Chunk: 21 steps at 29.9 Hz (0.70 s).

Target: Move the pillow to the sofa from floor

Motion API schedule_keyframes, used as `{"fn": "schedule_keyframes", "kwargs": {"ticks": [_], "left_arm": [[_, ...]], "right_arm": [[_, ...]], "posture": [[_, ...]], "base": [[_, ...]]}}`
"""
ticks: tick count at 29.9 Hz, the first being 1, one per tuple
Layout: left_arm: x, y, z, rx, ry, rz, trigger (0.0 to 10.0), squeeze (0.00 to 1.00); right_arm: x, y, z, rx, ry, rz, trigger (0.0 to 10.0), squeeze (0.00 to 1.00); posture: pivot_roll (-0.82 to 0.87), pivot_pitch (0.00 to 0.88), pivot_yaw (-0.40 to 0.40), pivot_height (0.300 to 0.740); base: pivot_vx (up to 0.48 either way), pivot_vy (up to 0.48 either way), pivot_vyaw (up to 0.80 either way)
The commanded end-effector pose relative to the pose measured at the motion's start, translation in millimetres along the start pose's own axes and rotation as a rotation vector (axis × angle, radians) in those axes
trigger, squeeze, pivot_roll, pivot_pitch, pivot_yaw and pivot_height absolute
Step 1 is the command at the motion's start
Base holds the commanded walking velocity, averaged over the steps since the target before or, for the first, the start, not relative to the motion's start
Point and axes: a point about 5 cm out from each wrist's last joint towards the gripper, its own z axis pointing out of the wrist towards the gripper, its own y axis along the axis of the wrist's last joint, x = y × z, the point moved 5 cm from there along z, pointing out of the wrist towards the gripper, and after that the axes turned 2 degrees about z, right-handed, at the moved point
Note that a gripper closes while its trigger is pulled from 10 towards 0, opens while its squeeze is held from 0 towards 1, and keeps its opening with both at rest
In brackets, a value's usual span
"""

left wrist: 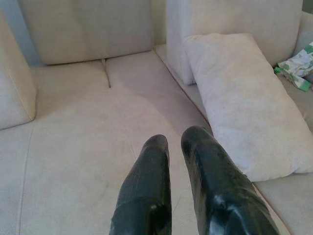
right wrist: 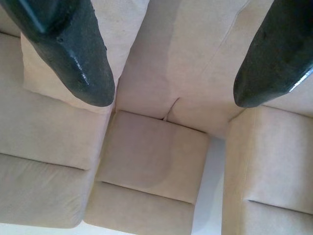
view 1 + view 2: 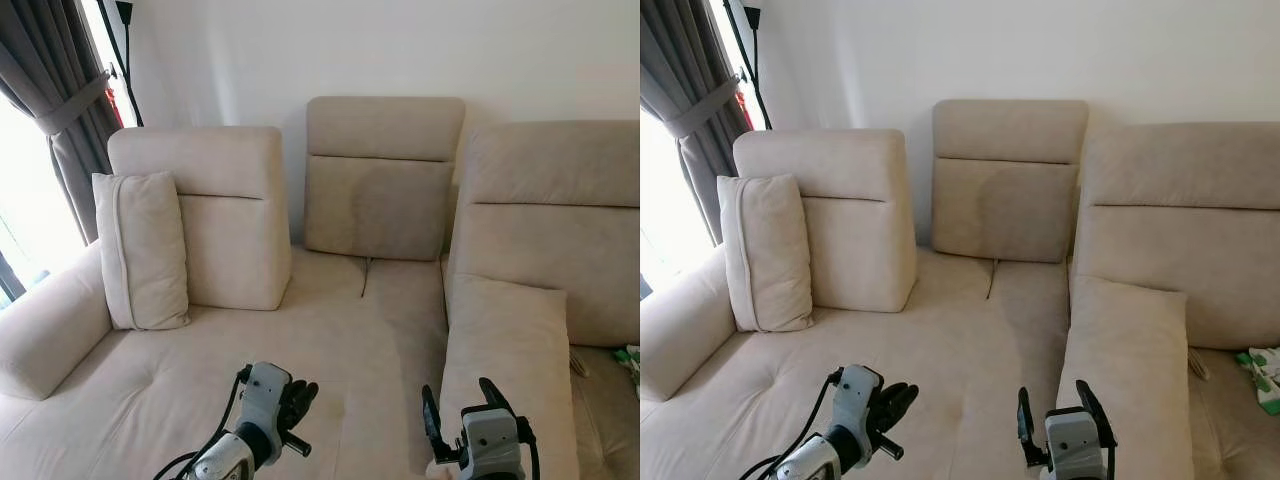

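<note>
pillow on sofa seat, both grippers free above cushions

the pillow (image 3: 508, 372) lies flat and lengthwise on the right part of the sofa (image 3: 330, 330), its far end against the right backrest (image 3: 556, 225). it is beige like the upholstery. nothing grips it.

the right gripper (image 3: 462, 412) hovers at the near end of the pillow, just to its left side, fingers pointing up and away. its two fingers stand wide apart with nothing between them; the right wrist view shows the centre backrest (image 2: 156, 161) in the gap.

the left gripper (image 3: 297, 398) hovers over the middle of the seat, well apart from the pillow. its fingers (image 1: 146, 186) lie nearly together with a narrow gap and hold nothing.

a second pillow (image 3: 142, 250) stands upright at the left end of the sofa, leaning against the left backrest (image 3: 210, 215) and beside the armrest (image 3: 50, 325).

a green and white item (image 3: 630, 362) lies on the seat at the far right, near the first pillow; its kind cannot be told.

a grey curtain (image 3: 55, 110), tied back, hangs by the bright window at the left. a white wall (image 3: 400, 50) stands behind the sofa.
</note>
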Motion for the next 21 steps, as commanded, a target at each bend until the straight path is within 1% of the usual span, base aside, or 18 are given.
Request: {"fn": "schedule_keyframes", "kwargs": {"ticks": [1,3,21], "left_arm": [[0.9,0.3,-3.0,-0.002,-0.001,-0.004,10.0,0.0],[0.8,0.3,-3.0,-0.002,-0.002,-0.003,10.0,0.0],[-0.1,0.1,-2.3,0.002,-0.006,0.003,10.0,0.0]], "right_arm": [[4.2,-2.6,-0.7,0.005,0.007,0.007,10.0,0.0],[4.2,-2.6,-0.6,0.005,0.006,0.007,10.0,0.0],[5.8,-3.4,1.8,0.003,0.007,0.009,10.0,0.0]], "posture": [[-0.1,0.0,0.091,0.74],[-0.1,0.0,0.091,0.74],[-0.1,0.0,0.093,0.74]], "base": [[0.0,0.0,0.0],[0.0,0.0,0.0],[-0.295,0.0,0.0]]}}
